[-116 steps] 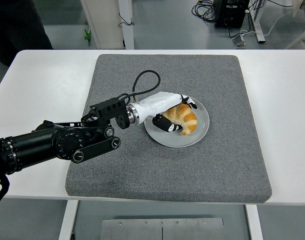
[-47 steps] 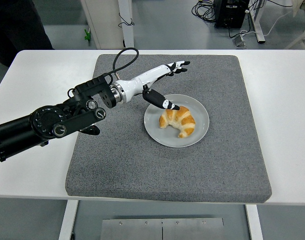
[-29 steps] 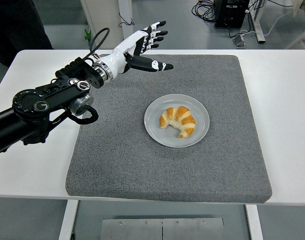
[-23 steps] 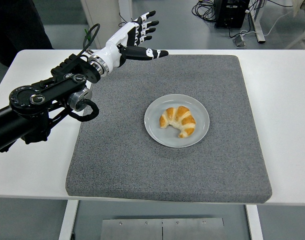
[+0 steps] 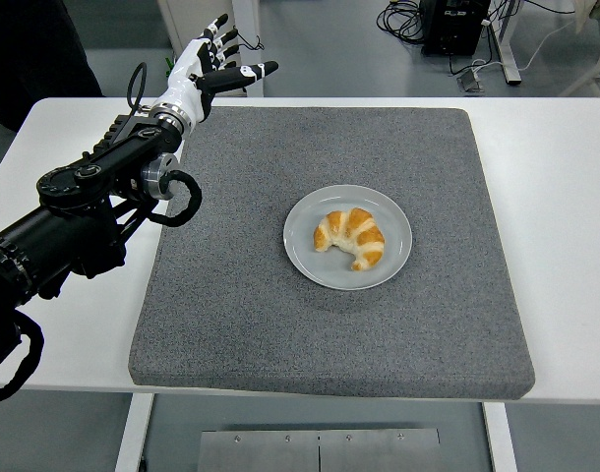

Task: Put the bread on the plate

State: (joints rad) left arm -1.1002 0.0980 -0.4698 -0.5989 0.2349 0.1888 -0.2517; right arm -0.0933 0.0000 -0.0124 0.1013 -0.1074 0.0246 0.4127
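Note:
A golden croissant (image 5: pixel 351 236) lies on the grey round plate (image 5: pixel 305 258), which sits in the middle of the grey mat (image 5: pixel 330 324). My left hand (image 5: pixel 213 61) is white with black fingertips. It is raised over the far left corner of the mat, well away from the plate. Its fingers are spread and it holds nothing. My right arm does not show.
The mat covers the middle of the white table (image 5: pixel 556 197). A person in dark clothing (image 5: pixel 34 49) stands at the top left. White table legs and cables show on the floor beyond the far edge.
My left hand let go of the croissant on the plate, opened, and drew back up and to the left, away from the plate. The croissant stays on the plate.

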